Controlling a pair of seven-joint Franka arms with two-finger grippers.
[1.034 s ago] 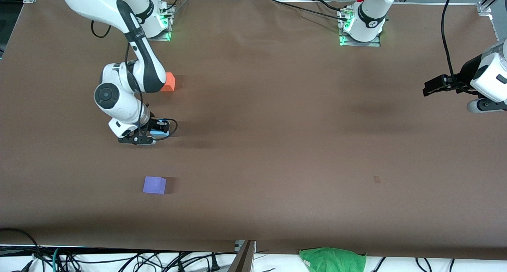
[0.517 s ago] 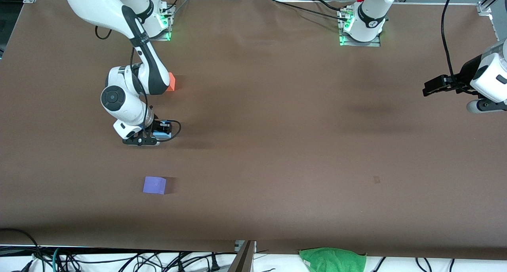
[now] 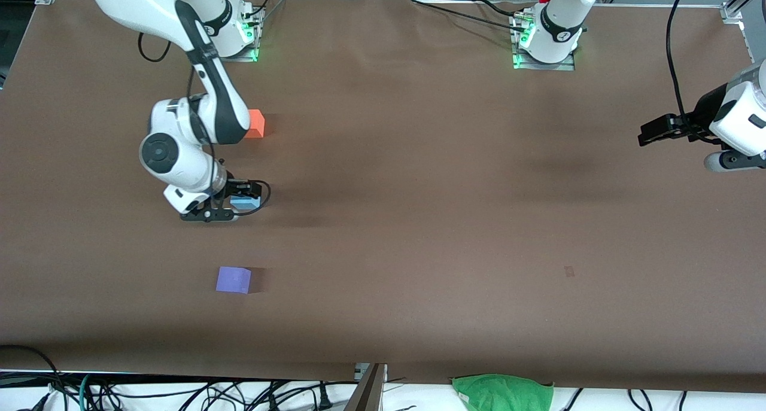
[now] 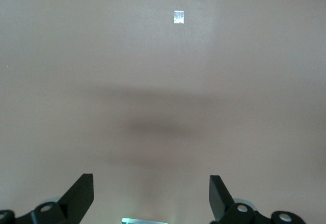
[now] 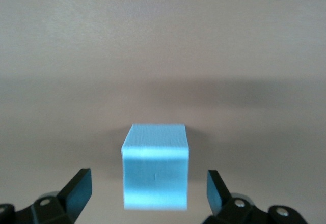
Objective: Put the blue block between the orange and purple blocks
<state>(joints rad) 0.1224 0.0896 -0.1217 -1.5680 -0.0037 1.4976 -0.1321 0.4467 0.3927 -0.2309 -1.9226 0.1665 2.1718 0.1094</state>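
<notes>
In the front view, the small sky-blue matte cube (image 3: 245, 203) sits on the brown matte table (image 3: 419, 219), roughly midway on the line from the bright orange matte cube (image 3: 255, 124), farther from the camera, to the violet-purple matte cube (image 3: 233, 279), nearer it. The right gripper (image 3: 236, 200) is right at the blue cube; the left gripper (image 3: 649, 133) waits over the left arm's end of the table. The left wrist view shows its fingers (image 4: 81, 196) spread wide over bare table. In the right wrist view the blue cube (image 5: 155, 173), a sharp-edged, even-sided form, lies centred between wide-spread fingers (image 5: 79, 188), clear of both, so it looks released.
</notes>
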